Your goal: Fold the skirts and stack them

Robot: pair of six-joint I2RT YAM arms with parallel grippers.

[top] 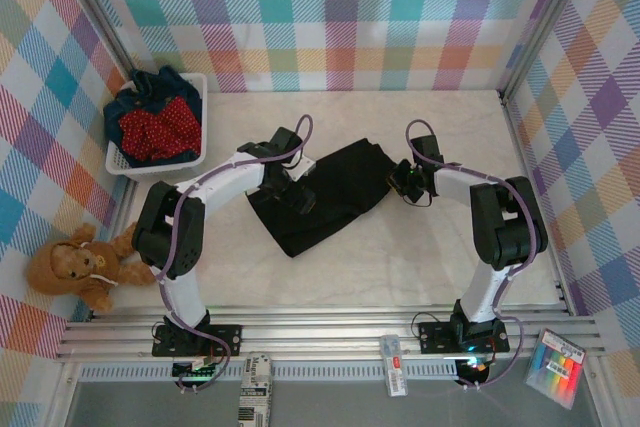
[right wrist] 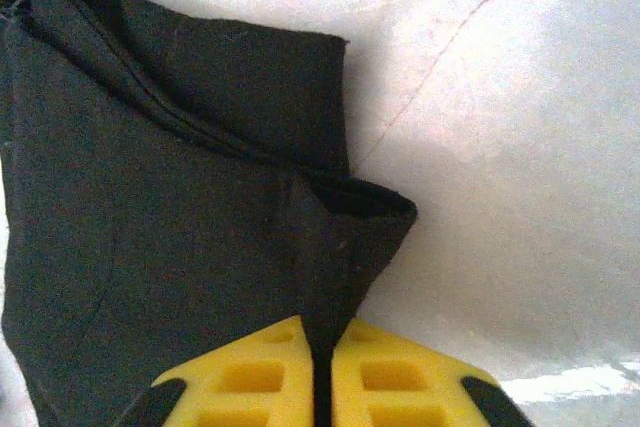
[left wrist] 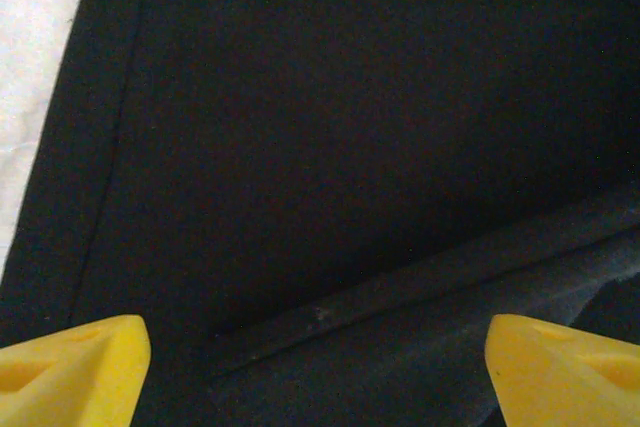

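Here the black skirt (top: 325,197) lies rumpled at the middle of the pale table (top: 420,267), between the two arms. The right gripper (right wrist: 318,337) is clamped tight on a raised fold at the skirt's right-hand corner; a thin ridge of its cloth runs down between the yellow fingers (right wrist: 250,377), which meet on it. The left gripper (left wrist: 318,352) hangs with its jaws spread wide above the skirt's left part, over a hem seam. The red dotted skirt (top: 155,129) and a dark blue denim one (top: 160,82) sit heaped in the white basket (top: 203,97) at the far left corner, well apart from the black skirt. A brown plush toy (top: 75,265) lies at the near left, beside the left arm
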